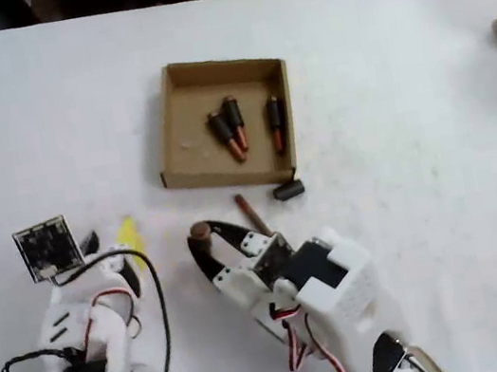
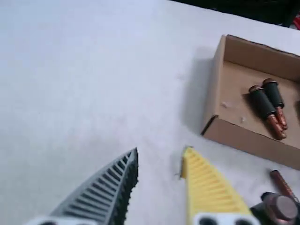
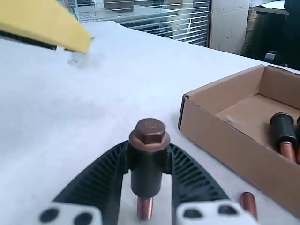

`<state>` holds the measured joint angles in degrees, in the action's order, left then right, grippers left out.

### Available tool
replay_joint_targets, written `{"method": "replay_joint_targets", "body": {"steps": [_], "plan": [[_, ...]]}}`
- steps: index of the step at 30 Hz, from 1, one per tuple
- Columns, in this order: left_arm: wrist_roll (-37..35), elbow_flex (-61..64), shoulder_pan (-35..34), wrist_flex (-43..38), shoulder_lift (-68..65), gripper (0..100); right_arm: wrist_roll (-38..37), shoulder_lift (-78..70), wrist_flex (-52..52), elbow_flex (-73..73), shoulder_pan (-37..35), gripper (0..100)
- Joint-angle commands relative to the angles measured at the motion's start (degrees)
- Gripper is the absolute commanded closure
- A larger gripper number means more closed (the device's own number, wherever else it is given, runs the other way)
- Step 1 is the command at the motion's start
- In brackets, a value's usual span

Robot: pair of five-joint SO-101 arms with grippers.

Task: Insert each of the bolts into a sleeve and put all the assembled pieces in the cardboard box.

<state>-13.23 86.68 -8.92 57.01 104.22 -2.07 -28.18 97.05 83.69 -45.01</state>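
Bolt (image 3: 149,133) upright in R end effector (image 3: 149,152), head up

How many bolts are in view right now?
5. Three sleeved bolts lie in the box, one sleeved bolt in the right pincer, one bare bolt on the table beside the box.

Box (image 1: 193,152) holds three sleeved bolts (image 1: 227,137); bare bolt (image 1: 252,214), sleeve (image 1: 289,190) beside it; fourth assembly (image 3: 148,161) held upright.
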Motion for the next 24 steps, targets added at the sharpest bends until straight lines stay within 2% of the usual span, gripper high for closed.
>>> {"method": "replay_joint_targets", "body": {"steps": [1,3,6,8,11,20,24], "plan": [[1.6,3.2,-3.2,-2.3,0.6,98,0.5,0.8,1.5,-0.1,-0.2,98.2],[1.7,5.3,-4.5,-2.3,0.6,94,0.5,0.8,1.5,-0.1,-0.2,98.2],[1.8,7.6,-7.6,-2.3,0.6,96,0.5,0.8,1.5,0.0,-0.2,98.2],[4.8,9.0,-9.4,-2.2,0.6,98,0.5,1.6,1.5,0.1,-0.1,98.2],[8.9,10.4,-9.8,-1.2,0.6,98,0.5,4.7,1.2,1.6,0.9,98.2],[9.8,10.3,-9.5,1.8,0.6,98,0.5,13.8,-7.6,3.1,4.0,98.2],[14.8,10.3,-9.5,1.9,0.6,98,0.5,20.4,-11.8,4.7,5.8,98.2]]}}
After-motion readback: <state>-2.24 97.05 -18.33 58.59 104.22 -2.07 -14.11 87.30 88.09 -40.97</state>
